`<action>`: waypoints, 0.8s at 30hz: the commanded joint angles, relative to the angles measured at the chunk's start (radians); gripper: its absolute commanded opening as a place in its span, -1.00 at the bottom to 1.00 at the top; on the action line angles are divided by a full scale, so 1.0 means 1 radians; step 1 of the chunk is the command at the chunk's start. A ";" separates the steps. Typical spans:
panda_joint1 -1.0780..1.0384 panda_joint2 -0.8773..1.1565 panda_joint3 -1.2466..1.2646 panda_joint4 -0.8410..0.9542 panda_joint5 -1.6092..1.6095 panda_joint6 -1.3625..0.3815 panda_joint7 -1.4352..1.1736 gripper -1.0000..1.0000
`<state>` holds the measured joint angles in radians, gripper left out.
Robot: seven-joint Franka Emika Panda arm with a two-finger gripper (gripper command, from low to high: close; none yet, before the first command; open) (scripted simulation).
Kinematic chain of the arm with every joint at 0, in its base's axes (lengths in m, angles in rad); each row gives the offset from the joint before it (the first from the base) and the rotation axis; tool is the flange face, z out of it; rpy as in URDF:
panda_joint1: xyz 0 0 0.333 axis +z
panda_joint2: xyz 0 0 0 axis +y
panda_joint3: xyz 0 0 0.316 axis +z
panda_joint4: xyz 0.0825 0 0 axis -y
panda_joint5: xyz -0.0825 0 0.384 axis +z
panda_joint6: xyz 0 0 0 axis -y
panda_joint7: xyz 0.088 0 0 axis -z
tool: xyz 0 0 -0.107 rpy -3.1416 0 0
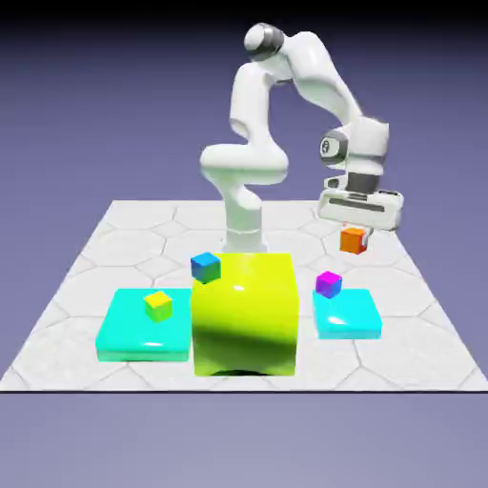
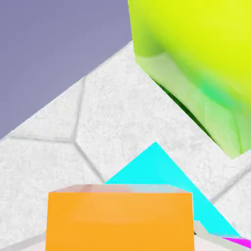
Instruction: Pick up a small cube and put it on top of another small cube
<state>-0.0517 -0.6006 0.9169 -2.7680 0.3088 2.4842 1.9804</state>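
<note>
Jaws (image 1: 355, 232) are clamping tight on the small orange-red cube (image 1: 354, 240), carrying it clear above the worktop (image 1: 95, 257). In the hand view the cube (image 2: 119, 220) is filling the bottom edge, hiding the fingertips. Below and nearer the camera, the magenta cube (image 1: 329, 282) is sitting on the smaller cyan pad (image 1: 348, 319). Big yellow-green block (image 1: 246, 315) is standing just beside that pad, to the exterior view's left; blue cube (image 1: 206, 267) is on top of the block, and yellow cube (image 1: 157, 304) on the larger cyan pad (image 1: 124, 338) is further left. Hand is pointing down, arm bending over.
</note>
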 commanded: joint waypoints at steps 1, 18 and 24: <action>0.036 0.004 -0.030 -0.017 -0.008 0.003 -0.012 -1.00; 0.274 0.223 -0.228 -0.208 -0.180 0.241 -0.077 -1.00; 0.222 0.288 -0.187 -0.213 -0.213 0.313 -0.051 1.00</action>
